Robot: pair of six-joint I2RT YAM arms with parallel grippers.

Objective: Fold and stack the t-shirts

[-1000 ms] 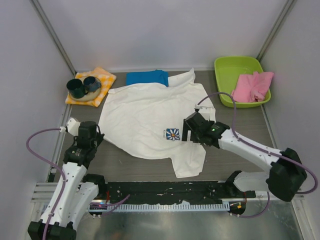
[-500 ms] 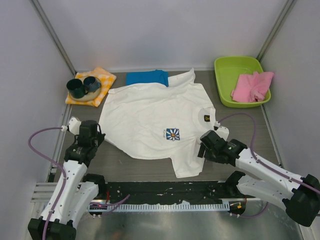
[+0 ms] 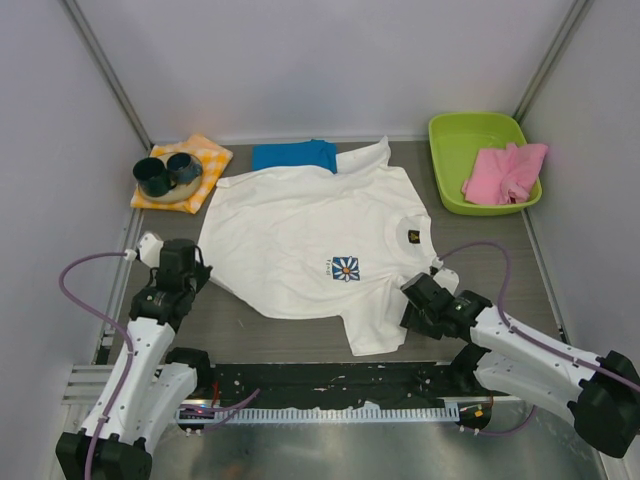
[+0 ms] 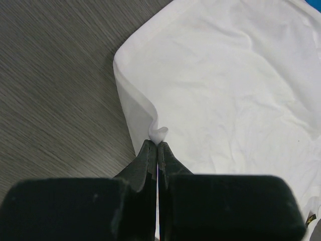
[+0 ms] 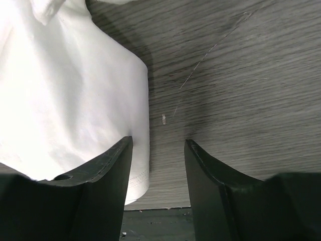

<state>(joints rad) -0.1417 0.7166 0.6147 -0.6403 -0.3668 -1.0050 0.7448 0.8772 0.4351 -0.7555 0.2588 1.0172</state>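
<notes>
Status: white daisy-print tee (image 3: 300, 225) spread flat mid-table; L gripper (image 4: 158, 145) has hold of it, R gripper (image 5: 158, 145) does not.

L to R: orange-checked cloth (image 3: 205, 160) far L w/ two dark cups (image 3: 166, 172) on it, contents not discernible. L gripper clenched on a small pucker of the tee's hem edge. Tee's long axis runs L–R: hem twd L arm, collar twd R arm. Folded blue tee (image 3: 293, 155) lies at its far edge, touching. R gripper jaws apart, sleeve edge and bare table (image 5: 225, 75) betw them. Near sleeve edge lies just inside the gap, beside the L finger. Judgement: R arm is nearer that sleeve and can close where it is to catch cloth. Green tray (image 3: 445, 165) far R holds a pink cloth (image 3: 505, 170).
</notes>
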